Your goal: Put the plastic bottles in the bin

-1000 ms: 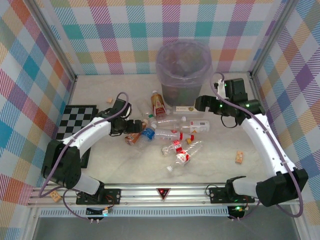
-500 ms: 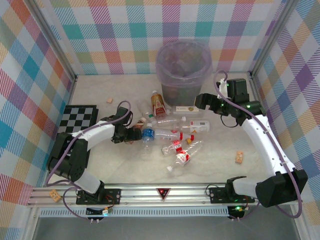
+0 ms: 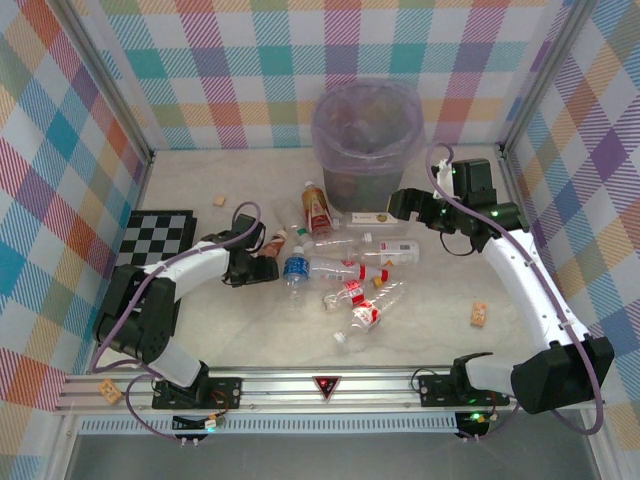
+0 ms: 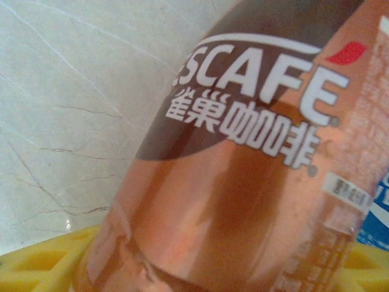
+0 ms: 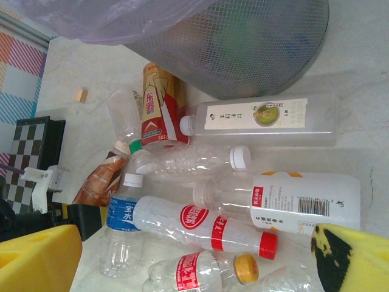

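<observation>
Several plastic bottles [image 3: 345, 270] lie in a loose heap in front of the bin [image 3: 367, 130], a round grey-lilac bucket lined with a clear bag. My left gripper [image 3: 258, 268] is low at the heap's left end. It is closing on a brown coffee bottle [image 4: 255, 182], which sits between its yellow fingers [image 4: 36, 261]. My right gripper [image 3: 400, 205] hovers open just right of the bin, with nothing between its jaws. Below it lie a white-label bottle [image 5: 304, 201], a red-label bottle [image 5: 206, 225] and a blue-label bottle [image 5: 121, 213], next to the bin [image 5: 243, 42].
A chessboard [image 3: 155, 240] lies at the left, behind my left arm. Small tan blocks rest near the back left [image 3: 218, 200] and at the right [image 3: 479, 314]. Checked walls close in three sides.
My left gripper has dropped onto the brown bottle and its jaws are closing on it. The right arm has barely moved.
</observation>
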You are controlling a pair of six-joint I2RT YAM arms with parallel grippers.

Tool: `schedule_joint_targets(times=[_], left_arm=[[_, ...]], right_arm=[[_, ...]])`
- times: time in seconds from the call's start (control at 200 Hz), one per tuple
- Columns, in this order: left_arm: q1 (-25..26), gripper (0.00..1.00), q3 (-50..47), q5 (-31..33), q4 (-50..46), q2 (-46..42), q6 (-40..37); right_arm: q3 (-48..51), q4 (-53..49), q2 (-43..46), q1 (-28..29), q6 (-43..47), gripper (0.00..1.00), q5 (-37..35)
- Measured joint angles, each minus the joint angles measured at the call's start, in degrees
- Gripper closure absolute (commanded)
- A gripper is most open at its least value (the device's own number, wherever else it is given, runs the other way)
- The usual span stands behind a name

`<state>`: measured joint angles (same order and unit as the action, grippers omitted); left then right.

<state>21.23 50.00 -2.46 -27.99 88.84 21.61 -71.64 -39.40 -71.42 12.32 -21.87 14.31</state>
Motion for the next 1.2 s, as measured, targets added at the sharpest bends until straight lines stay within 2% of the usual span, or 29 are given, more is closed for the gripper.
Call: schedule_joint_targets(times=[0.19,0.355,0.54,0.735,0.98,1.2], left_arm=[[0.00,0.40,3.34,0.37,-3.82,-5.05,-0.22],[0.00,0.44,6.08,-1.60,-5.14,-10.23,-0.04],[0.55,0.50,6.05,-13.31,2.56,-14.97,4.76],[5.29,0.51,5.95,-19.74,13.49,-15.78,9.22],[10.27,0.52,5.55,-21.42,19.52,-15.15,12.68],[11.34,0.52,5.27,-20.44,20.70,-13.27,14.29]], right_arm=[[0.04,1.60,0.02,0.00,-0.42,0.04,2.21],[1.95,6.78,0.44,0.02,-3.39,0.05,8.74],[3.34,14.62,-2.27,2.71,-8.92,0.05,16.46],[3.32,23.02,-9.73,10.08,-14.88,0.06,19.63],[3.06,33.86,-16.41,13.79,-20.31,0.08,22.51],[2.40,38.97,-19.54,14.01,-22.47,0.22,24.11]])
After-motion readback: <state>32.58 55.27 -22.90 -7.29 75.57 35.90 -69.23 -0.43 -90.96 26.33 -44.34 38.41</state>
